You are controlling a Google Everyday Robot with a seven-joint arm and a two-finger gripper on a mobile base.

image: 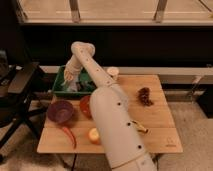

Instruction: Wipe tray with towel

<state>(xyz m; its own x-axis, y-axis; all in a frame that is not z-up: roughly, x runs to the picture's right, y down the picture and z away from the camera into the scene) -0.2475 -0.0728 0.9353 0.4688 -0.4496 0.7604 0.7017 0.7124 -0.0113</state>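
The green tray point(59, 91) sits at the back left corner of the wooden table. A pale towel point(76, 88) lies inside it, partly hidden by my arm. My gripper point(69, 78) hangs down over the left part of the tray, just above or on the towel. My white arm point(107, 115) rises from the bottom of the view, bends at the elbow above the tray and covers the tray's right side.
A purple bowl point(61, 111) and a red bowl point(85, 106) stand in front of the tray. A red pepper point(69, 136), an apple point(93, 135), a white cup point(113, 73), grapes point(145, 96) and a banana point(140, 129) are on the table. A black chair point(17, 86) stands left.
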